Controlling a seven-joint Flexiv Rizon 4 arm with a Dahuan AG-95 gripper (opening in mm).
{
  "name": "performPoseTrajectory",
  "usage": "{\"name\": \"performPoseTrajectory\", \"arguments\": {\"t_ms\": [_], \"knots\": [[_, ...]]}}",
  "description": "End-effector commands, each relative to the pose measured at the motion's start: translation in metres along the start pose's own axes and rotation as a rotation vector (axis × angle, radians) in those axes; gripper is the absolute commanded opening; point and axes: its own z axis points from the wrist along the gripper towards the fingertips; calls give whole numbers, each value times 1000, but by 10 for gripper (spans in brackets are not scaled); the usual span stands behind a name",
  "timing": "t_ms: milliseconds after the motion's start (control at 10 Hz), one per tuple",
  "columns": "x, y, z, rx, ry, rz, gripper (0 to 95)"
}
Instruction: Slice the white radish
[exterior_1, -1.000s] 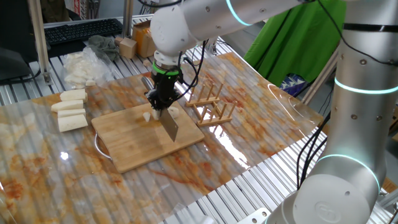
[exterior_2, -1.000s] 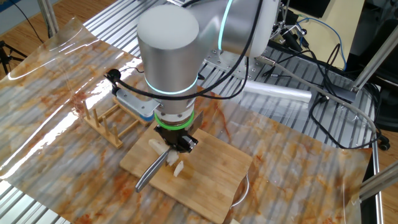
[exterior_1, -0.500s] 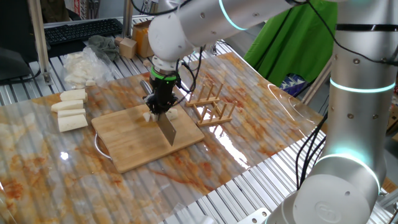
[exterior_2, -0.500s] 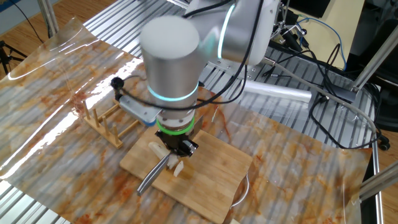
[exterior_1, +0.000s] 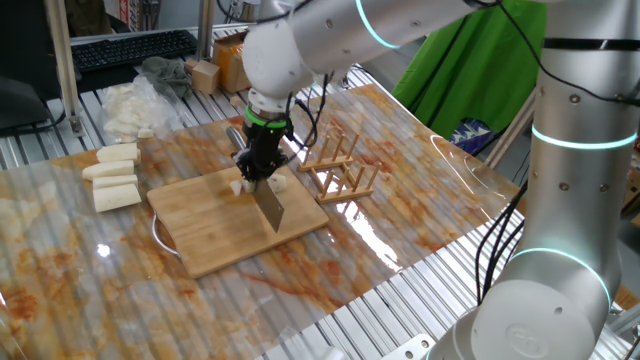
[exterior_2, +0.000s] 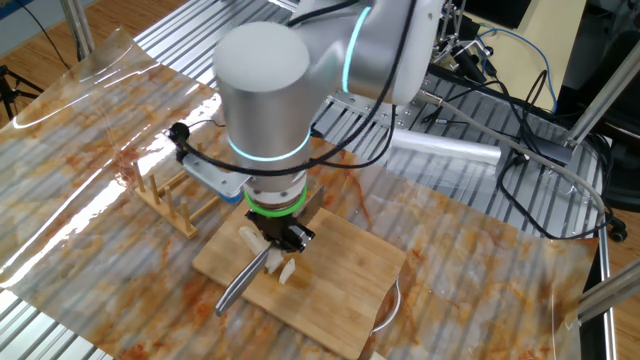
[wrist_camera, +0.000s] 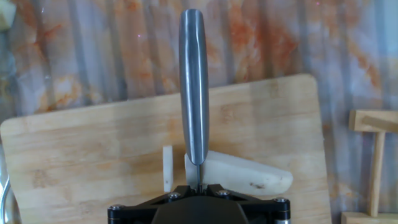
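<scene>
A: What is the biggest thing here?

B: The big white and grey robot arm (exterior_1: 560, 150). It reaches over the desk (exterior_1: 420, 190), which has a shiny orange-stained clear sheet on top.

A: And under the arm?

B: A flat light-brown wooden cutting board (exterior_1: 215, 225) lies there. Beside it stands a small wooden rack with pegs (exterior_1: 340, 170).

A: What is the tool doing?

B: The black tool (exterior_1: 258, 172) points down and is pinching the silver knife (wrist_camera: 194, 93). Its blade (exterior_1: 272, 205) hangs over the board.

A: Where is the white radish?

B: The stubby cream-white radish with one pointy end (wrist_camera: 239, 172) lies on the board, right under the knife. A thin slice (wrist_camera: 167, 168) stands just beside it.
</scene>
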Motion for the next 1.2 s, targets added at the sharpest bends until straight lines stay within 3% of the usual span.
{"name": "performPoseTrajectory", "arguments": {"t_ms": [100,300,400,900,1100,1200], "knots": [[3,-1,0,5,-11,-1,0],[-1,3,14,3,-31,4,0],[-1,3,15,5,-23,5,0],[9,14,-11,-8,-7,61,0],[10,10,-25,-27,12,71,0],[11,7,-30,-21,12,67,0]]}}
